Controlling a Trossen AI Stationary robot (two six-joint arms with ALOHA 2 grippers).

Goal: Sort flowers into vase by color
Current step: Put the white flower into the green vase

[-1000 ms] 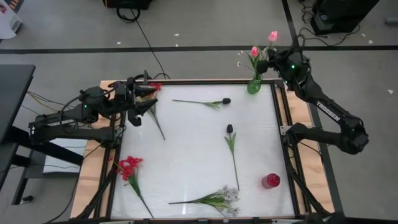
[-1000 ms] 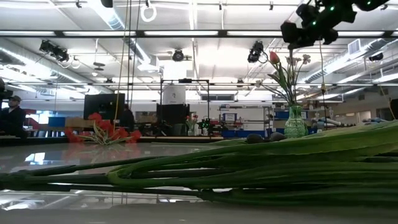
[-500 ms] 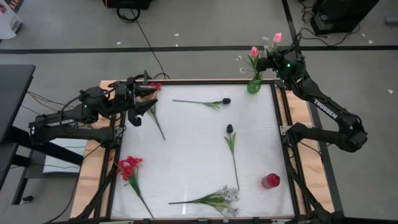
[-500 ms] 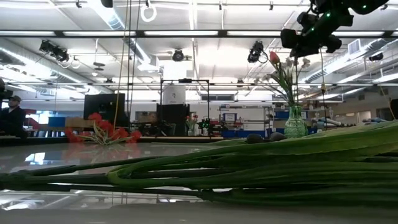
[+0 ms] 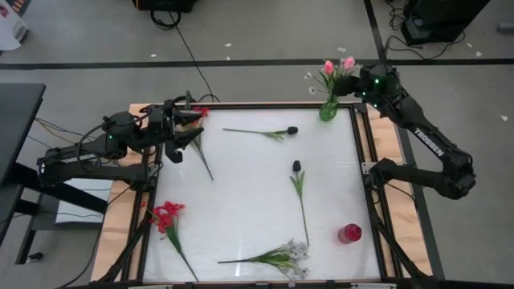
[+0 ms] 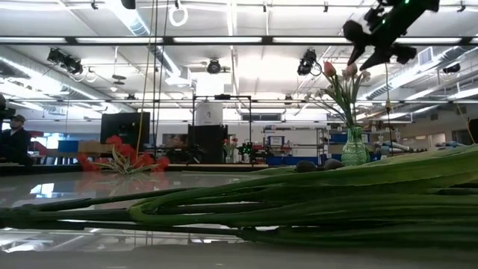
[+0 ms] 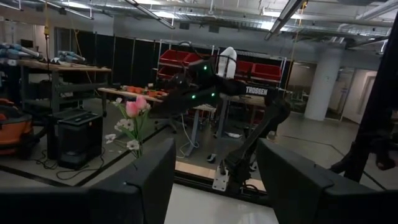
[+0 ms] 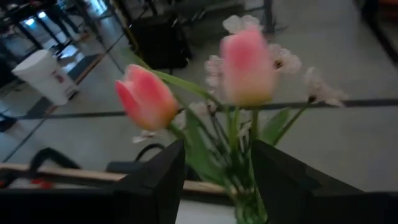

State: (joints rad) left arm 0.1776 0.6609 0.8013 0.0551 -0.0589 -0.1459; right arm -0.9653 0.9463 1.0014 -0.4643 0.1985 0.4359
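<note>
Here the right claw (image 5: 356,83), fingers parted, sits just beside the vased pink tulips (image 5: 337,66)

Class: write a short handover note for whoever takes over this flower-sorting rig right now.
Right gripper: beside the green vase, at the two pink tulips above it.
Left gripper: open, by a red flower at the table edge.
Done: tulips at the green vase.
Left, lying on the table: two dark buds, red cluster, white spray. Red vase has no flowers.
</note>
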